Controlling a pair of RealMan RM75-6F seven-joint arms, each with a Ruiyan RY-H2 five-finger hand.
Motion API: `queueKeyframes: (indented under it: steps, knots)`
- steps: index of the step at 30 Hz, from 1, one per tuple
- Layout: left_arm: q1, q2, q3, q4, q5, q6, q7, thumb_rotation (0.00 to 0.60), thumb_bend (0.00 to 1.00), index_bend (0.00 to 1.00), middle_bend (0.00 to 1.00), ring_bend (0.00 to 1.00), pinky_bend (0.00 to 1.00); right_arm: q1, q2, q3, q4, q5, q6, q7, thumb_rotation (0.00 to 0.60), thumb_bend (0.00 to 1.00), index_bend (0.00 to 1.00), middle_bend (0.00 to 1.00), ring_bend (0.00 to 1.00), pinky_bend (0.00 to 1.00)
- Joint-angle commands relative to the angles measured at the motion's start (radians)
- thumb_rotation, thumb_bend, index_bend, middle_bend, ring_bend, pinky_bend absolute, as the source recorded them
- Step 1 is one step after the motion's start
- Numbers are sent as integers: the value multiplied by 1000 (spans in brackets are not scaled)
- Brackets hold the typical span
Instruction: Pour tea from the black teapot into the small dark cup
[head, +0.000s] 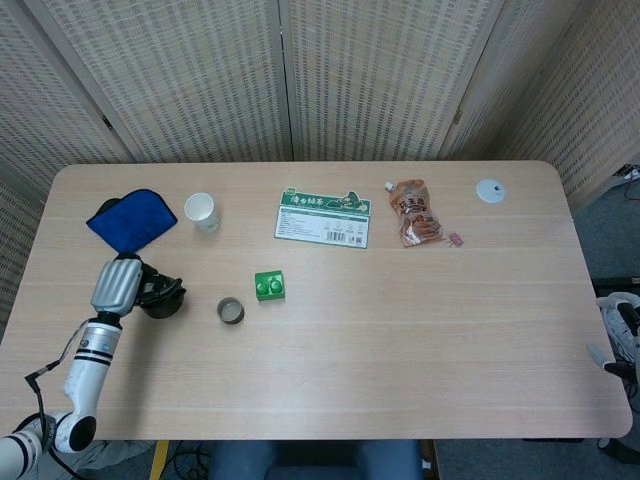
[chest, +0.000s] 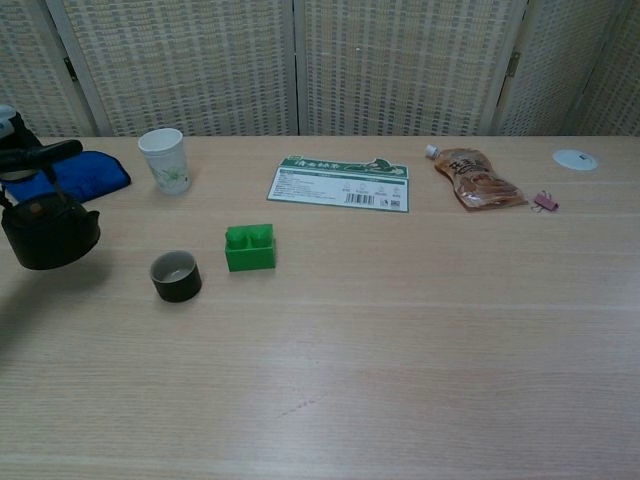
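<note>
The black teapot (head: 161, 297) (chest: 50, 233) hangs by its thin handle from my left hand (head: 117, 284) (chest: 22, 155) at the table's left side. It looks raised a little off the table and roughly upright. The hand grips the handle from the side, and in the chest view only its dark fingers (chest: 45, 153) show at the left edge. The small dark cup (head: 231, 311) (chest: 175, 276) stands upright on the table to the right of the teapot, apart from it, and its pale inside shows. My right hand shows only partly, at the right edge of the head view.
A green block (head: 269, 286) (chest: 249, 247) sits just right of the cup. A white paper cup (head: 202, 212) (chest: 164, 159) and a blue cloth (head: 131, 221) (chest: 85, 172) lie behind the teapot. Farther right are a green card (head: 324, 218), a brown pouch (head: 414, 212) and a white disc (head: 489, 190).
</note>
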Motion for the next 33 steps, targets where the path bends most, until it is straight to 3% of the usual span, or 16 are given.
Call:
queueKeyframes:
  steps: [1,5,14,22,33]
  knots:
    - [6,3,-8,-7,-3,18,12,147,199,1000,1000,1000,298,-2,0,-1,0,-2,3,1,600,98,344,299,249,257]
    - [12,0,-11,-9,1,42,23,249,224,1000,1000,1000,346,-4,-1,-2,1,-3,5,3,600,98,344,298,249,257]
    - [12,-3,-18,-10,5,54,29,264,279,1000,1000,1000,398,-8,-5,-3,11,0,5,13,600,98,344,299,249,257]
    - [9,-3,-15,-19,28,64,33,345,357,1000,1000,1000,426,-9,-7,-2,21,4,1,20,600,97,344,298,249,257]
    - [5,4,2,-51,72,78,41,358,358,1000,1000,1000,459,-11,-4,-2,24,4,2,25,600,97,344,299,249,257]
